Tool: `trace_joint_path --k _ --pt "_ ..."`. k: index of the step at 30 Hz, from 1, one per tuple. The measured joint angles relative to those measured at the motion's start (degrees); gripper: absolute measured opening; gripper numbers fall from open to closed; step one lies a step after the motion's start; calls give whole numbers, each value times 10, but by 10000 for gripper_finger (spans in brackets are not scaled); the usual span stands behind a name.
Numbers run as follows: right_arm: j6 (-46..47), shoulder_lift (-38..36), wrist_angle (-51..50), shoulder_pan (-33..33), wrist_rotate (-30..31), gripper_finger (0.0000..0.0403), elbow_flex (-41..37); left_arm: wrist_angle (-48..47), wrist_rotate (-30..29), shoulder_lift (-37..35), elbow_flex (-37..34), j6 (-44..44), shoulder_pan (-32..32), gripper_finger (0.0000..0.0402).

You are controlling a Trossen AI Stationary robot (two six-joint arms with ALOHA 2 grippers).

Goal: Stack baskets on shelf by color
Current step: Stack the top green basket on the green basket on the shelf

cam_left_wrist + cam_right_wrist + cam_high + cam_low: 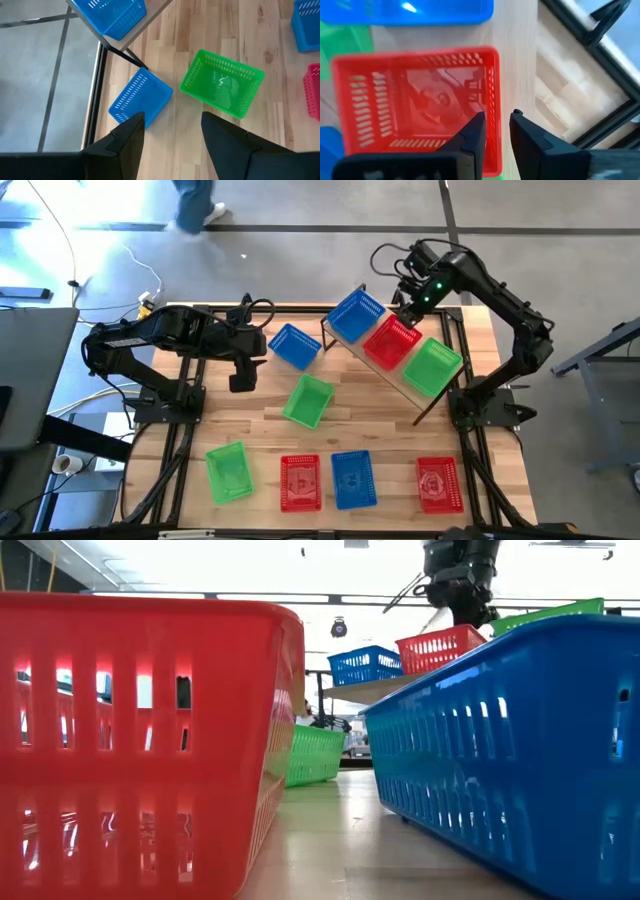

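Shelf sits diagonal at the table's far right, w/ three baskets on it, one of each color: blue basket at the far end, red basket in the middle, green basket at the near end. No stacks yet, single layer only.

Left on the tabletop, six baskets: a 2nd blue one upright at an angle just beside the shelf's far end, a green one mid-table, then a near-edge row of green, red, blue, red. So roughly a third done by my read; each color on the shelf needs two more on top.

Right gripper is over the shelf's red basket. Fingers are parted a little, straddling that basket's side wall, one finger inside, one outside. Can't tell if the pads touch the rim; looks like no firm pinch, basket rests on the plank. Likely a release.

Left gripper hangs above the table nr the upright blue basket and mid-table green one, fingers wide apart, nothing between them. Prob next pick is one of those two.
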Motion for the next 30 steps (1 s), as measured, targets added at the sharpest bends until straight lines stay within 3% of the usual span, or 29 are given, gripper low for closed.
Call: trace_joint_path --k 10,17,23,30 --pt "39 0 -23 24 -1 75 63 -20 1 1 0 -2 25 186" --pt "55 0 -30 82 -2 75 65 -22 48 1 0 -5 76 186" --pt "106 -9 -31 146 7 75 65 -24 51 1 -2 -6 111 186" --pt "242 -25 -22 243 15 75 65 -6 51 -28 -99 1 141 186"
